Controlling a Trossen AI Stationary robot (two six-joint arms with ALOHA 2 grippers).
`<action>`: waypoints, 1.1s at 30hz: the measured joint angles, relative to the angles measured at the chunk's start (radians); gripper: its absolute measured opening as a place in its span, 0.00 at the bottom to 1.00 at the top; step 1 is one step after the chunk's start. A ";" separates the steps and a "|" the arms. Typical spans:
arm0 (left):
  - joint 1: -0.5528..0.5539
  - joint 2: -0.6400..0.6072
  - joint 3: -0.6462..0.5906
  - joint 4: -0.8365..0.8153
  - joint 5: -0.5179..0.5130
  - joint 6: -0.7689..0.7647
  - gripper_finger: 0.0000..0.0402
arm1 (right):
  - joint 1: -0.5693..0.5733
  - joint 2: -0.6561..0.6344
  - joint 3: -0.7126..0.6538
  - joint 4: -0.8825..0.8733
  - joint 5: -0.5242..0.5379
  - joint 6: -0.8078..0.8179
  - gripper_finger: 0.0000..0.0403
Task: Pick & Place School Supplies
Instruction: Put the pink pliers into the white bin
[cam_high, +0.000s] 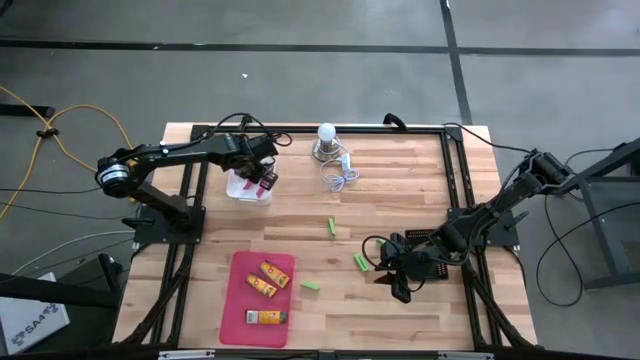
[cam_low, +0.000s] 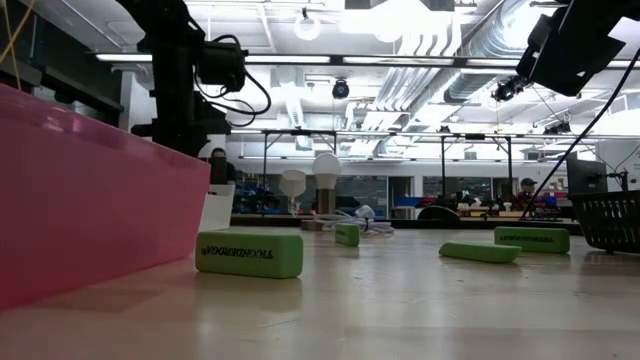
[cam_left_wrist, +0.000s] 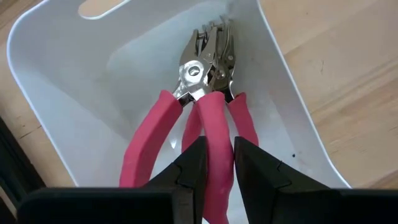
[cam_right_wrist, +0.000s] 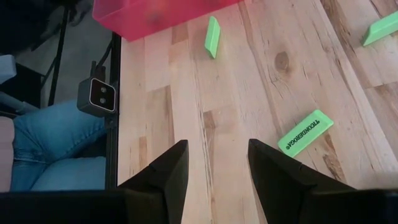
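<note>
Two pink-handled pliers (cam_left_wrist: 208, 99) lie in a white bin (cam_left_wrist: 56, 93), one handle between the left gripper (cam_left_wrist: 217, 165) fingers, closed around it. The right gripper (cam_right_wrist: 217, 165) hangs open over the counter (cam_right_wrist: 186, 112) near green erasers (cam_right_wrist: 305, 132). Orange pieces (cam_high: 268, 278) rest in the pink tray (cam_high: 245, 305).

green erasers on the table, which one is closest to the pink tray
The green eraser lying just off the pink tray, toward the right arm's side. The other green erasers lie farther off, nearer the right pincer or mid-table.

The pink plier handles (cam_left_wrist: 211, 140) ran out of sight behind the left tool (cam_left_wrist: 217, 163); lettering on the orange pieces (cam_high: 268, 279) was too small to read.
</note>
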 joint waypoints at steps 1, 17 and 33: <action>0.000 0.000 0.000 0.000 0.000 0.000 0.18 | 0.000 0.000 0.000 0.000 0.000 0.000 0.39; 0.000 0.000 0.000 0.000 0.001 0.007 0.19 | 0.000 0.000 0.000 0.000 0.000 0.000 0.39; -0.002 0.001 -0.056 0.077 -0.005 0.073 0.19 | 0.000 0.000 0.000 0.000 0.000 0.000 0.39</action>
